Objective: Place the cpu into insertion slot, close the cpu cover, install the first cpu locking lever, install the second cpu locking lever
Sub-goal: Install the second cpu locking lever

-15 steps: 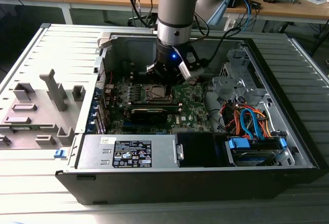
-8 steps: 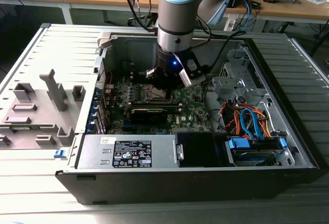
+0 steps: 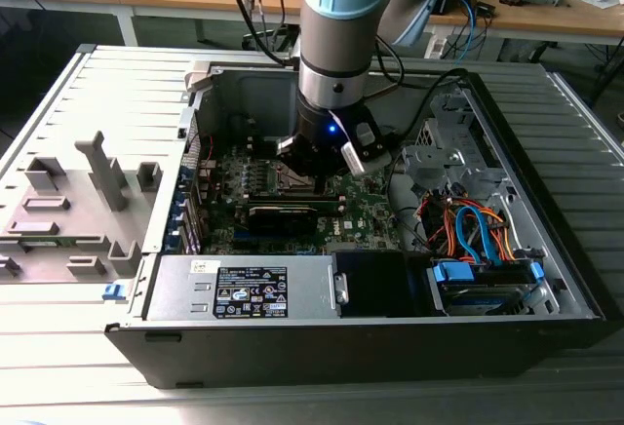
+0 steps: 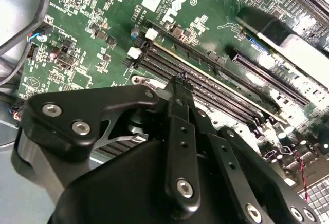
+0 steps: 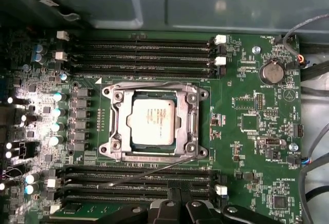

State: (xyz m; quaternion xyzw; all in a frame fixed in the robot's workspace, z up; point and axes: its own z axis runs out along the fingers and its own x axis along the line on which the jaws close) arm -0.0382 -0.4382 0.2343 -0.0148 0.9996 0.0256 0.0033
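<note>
Currently, the cpu [image 5: 150, 122] sits in the insertion slot [image 5: 154, 158], framed by the closed cpu cover [image 5: 189, 122]. The gripper [image 4: 180, 80], fingers pressed together and grasping nothing, is at 6 o'clock of the socket in the first wrist view.

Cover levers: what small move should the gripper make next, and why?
Probably lower the gripper onto the slanted lever: the cpu is seated, the cover lies closed over it, yet this lever juts out askew, seemingly unhooked.
</note>
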